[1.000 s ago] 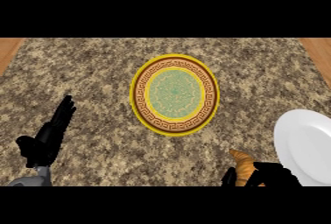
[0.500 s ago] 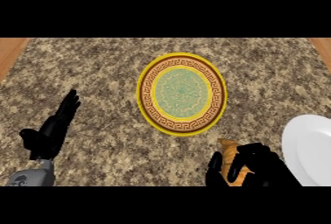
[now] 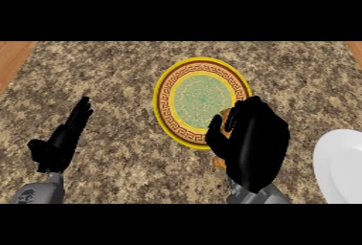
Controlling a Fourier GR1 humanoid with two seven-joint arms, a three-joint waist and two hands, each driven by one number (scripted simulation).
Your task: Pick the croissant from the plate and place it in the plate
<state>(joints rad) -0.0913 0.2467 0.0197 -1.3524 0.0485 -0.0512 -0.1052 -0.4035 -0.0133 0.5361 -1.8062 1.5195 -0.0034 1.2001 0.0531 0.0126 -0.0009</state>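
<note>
Head view: right hand (image 3: 252,143) fingers around golden croissant (image 3: 227,120) at ornate round plate (image 3: 164,98) rim; left hand (image 3: 61,142) outstretched.

speckled counter (image 3: 106,72) spreading out beneath the left hand (image 3: 53,147) | wooden strip (image 3: 13,60) showing beyond that hand, far upper left

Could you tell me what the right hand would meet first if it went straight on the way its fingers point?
Probably the yellow-rimmed patterned plate: the right hand, curled round the croissant, overlaps its rim, though height is unclear.
</note>
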